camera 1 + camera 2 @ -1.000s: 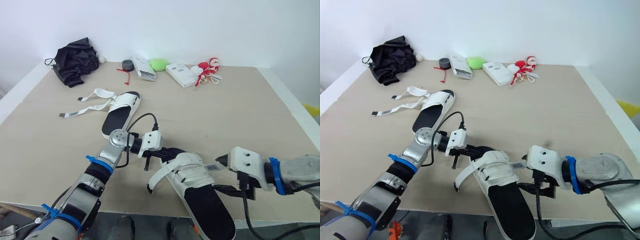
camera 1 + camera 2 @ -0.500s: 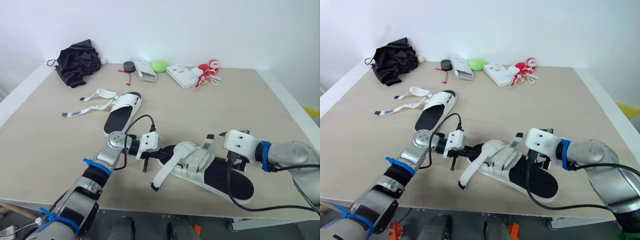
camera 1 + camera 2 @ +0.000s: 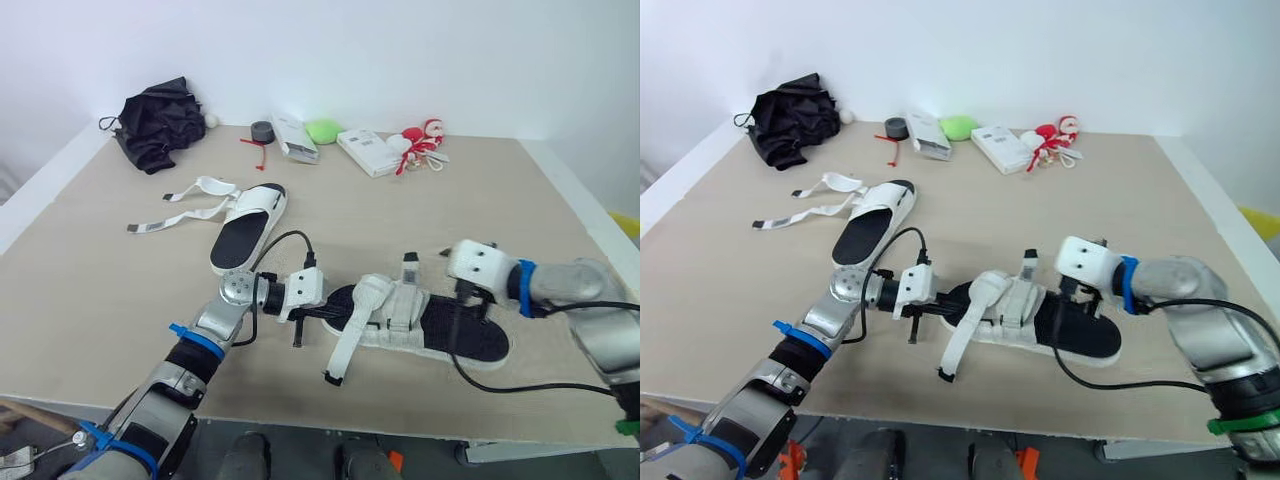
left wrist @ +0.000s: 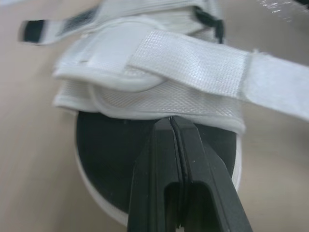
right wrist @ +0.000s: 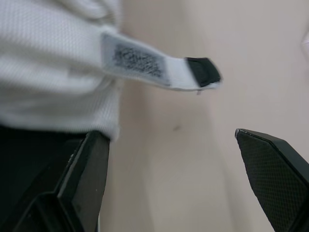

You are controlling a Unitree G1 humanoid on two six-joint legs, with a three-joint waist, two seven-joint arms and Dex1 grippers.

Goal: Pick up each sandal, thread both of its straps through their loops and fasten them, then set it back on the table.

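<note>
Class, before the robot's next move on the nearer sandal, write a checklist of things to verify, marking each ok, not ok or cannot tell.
1. Nearer sandal flat on the table: ok.
2. Its straps fastened: not ok, the long strap lies loose.
3. Right gripper open for a grasp: ok.
4. Left gripper holding the sandal: cannot tell, shut at its upper's edge.
5. Farther sandal fastened: not ok, straps spread out.

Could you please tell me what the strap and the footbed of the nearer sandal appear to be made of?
The strap looks like white woven webbing, matte: a clear grid weave shows. The footbed looks like black foam or rubber, smooth and dull; which one cannot be told.
</note>
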